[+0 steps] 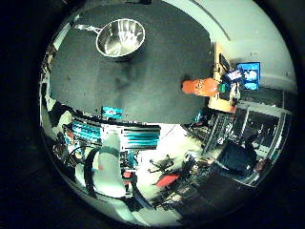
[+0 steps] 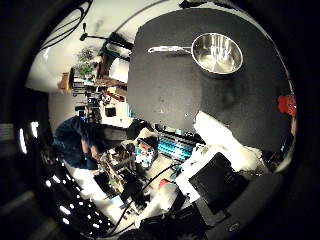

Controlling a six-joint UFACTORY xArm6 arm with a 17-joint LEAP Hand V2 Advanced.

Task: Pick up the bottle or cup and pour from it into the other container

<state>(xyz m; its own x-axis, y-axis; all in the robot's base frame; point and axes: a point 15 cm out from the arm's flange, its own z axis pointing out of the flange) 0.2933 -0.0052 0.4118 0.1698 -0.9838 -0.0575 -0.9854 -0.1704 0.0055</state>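
Black and matte, the rectangular table (image 1: 143,90) carries the only two things the task concerns, and both sit well below the palm, which looks down on them from high above. An orange bottle (image 1: 200,87) with a green cap lies on its side near one edge of the tabletop, its long axis running roughly square to that edge, cap end pointing outward toward the room. A steel saucepan (image 2: 218,52) stands upright near the opposite part of the table, empty as far as can be seen, its long handle reaching away from the bottle. Bottle and pan are well apart, with bare tabletop between them.

The hand (image 2: 227,145) shows only as white and black parts at the margin of the thumb-side view; a white finger reaches in over the table's edge and appears fairly straight, so the hand looks relaxed and open, with nothing held. The bottle sits away to the palm's side rather than straight beneath it, so the coming reach would probably have to carry the hand across and down, then close across the bottle's short width rather than along its length.

Around the table lie a pale floor, cluttered benches, shelving and a lit screen.
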